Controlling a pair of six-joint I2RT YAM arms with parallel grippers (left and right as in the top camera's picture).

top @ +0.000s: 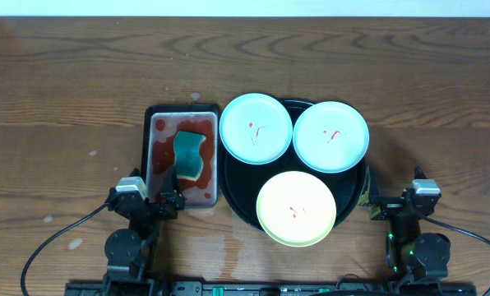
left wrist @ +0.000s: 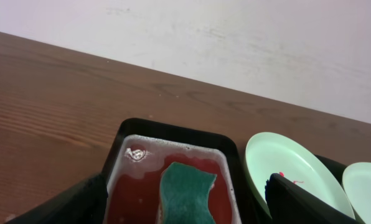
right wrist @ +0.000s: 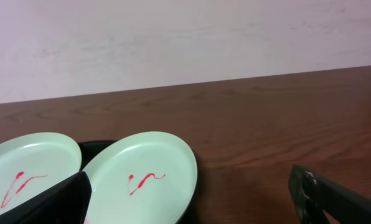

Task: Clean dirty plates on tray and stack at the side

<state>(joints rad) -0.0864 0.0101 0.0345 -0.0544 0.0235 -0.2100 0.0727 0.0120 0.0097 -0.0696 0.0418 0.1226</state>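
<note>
Plates (top: 256, 128): three resting on tray (top: 238, 196).
Left claw (top: 164, 203): being held wide, left of tray.
Right claw (top: 375, 202): being held wide, right of tray.

Left end effector (top: 150, 197), right end effector (top: 395, 199): jaws spread wide.

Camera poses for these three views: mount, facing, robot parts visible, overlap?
Overhead: above table, straight down on black tray of plates; left end effector, right end effector at near edge.
Left wrist: low, facing far wall over sponge; own fingers bottom corners.
Right wrist: low, facing far wall over left mint plate, right mint plate; own fingers bottom corners.
Shared: left mint plate in all three.
</note>
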